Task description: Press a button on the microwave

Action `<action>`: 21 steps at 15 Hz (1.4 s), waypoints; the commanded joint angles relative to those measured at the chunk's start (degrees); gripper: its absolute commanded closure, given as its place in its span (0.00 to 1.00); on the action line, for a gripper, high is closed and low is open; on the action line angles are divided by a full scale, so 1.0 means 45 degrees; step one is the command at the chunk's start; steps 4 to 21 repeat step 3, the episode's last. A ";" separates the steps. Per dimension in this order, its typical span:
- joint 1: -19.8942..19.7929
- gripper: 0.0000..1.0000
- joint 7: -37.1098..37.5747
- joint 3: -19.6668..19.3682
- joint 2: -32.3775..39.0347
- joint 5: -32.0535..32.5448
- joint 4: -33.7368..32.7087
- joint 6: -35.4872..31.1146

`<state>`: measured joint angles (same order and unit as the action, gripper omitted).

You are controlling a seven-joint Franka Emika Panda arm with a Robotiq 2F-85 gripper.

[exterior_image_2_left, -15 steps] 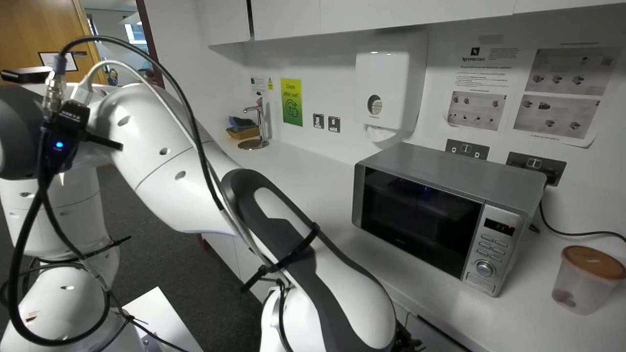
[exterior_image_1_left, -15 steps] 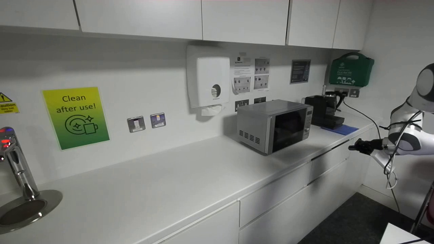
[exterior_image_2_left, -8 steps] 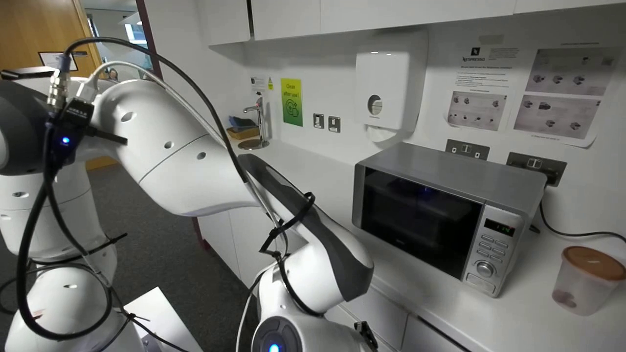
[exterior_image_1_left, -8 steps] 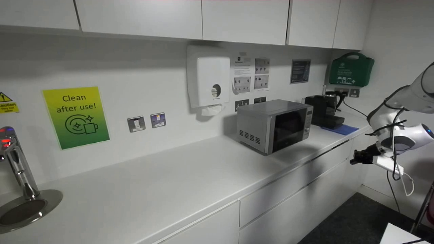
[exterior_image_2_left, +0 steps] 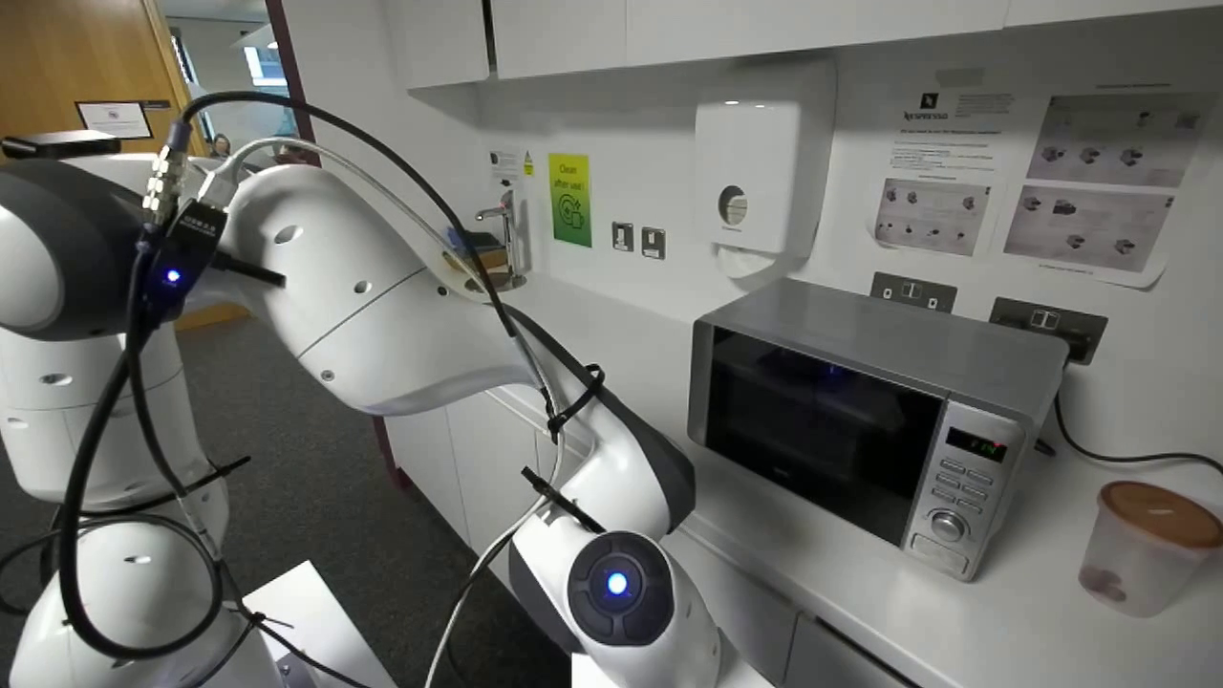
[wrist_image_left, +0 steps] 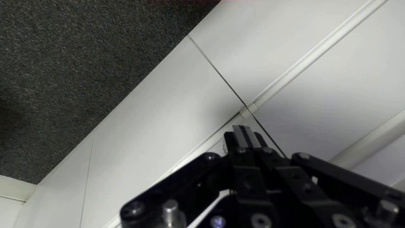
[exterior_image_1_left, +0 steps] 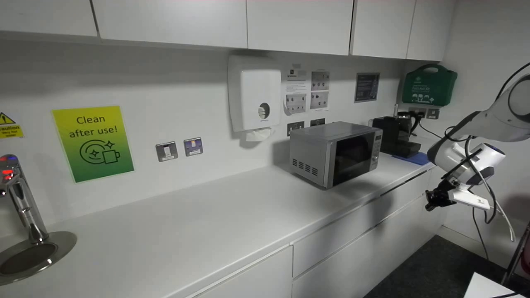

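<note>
"So, where did the microwave [exterior_image_1_left: 337, 155] stand?"
"On the counter [exterior_image_1_left: 215, 223]; in an exterior view it lay left of the end effector [exterior_image_1_left: 429, 205], well apart, control strip [exterior_image_1_left: 377, 149] at its front's far end."
"And the pose?"
"The arm [exterior_image_1_left: 492, 126] was bent, end effector angled down toward the drawer fronts [exterior_image_1_left: 335, 240], fingertips [wrist_image_left: 239, 136] together, nothing between."

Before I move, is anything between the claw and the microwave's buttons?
No loose object shows between the claw and the microwave buttons. The counter might obstruct: I cannot tell whether the claw clears its edge.
</note>
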<state>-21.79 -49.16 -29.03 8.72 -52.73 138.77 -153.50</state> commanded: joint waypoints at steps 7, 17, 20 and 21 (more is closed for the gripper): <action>0.0004 0.84 -0.0029 0.0002 -0.0004 -0.0085 -0.0098 0.0000; 0.0004 0.84 -0.0029 0.0002 -0.0004 -0.0085 -0.0098 0.0000; 0.0004 0.84 -0.0029 0.0002 -0.0004 -0.0085 -0.0098 0.0000; 0.0004 0.84 -0.0029 0.0002 -0.0004 -0.0085 -0.0098 0.0000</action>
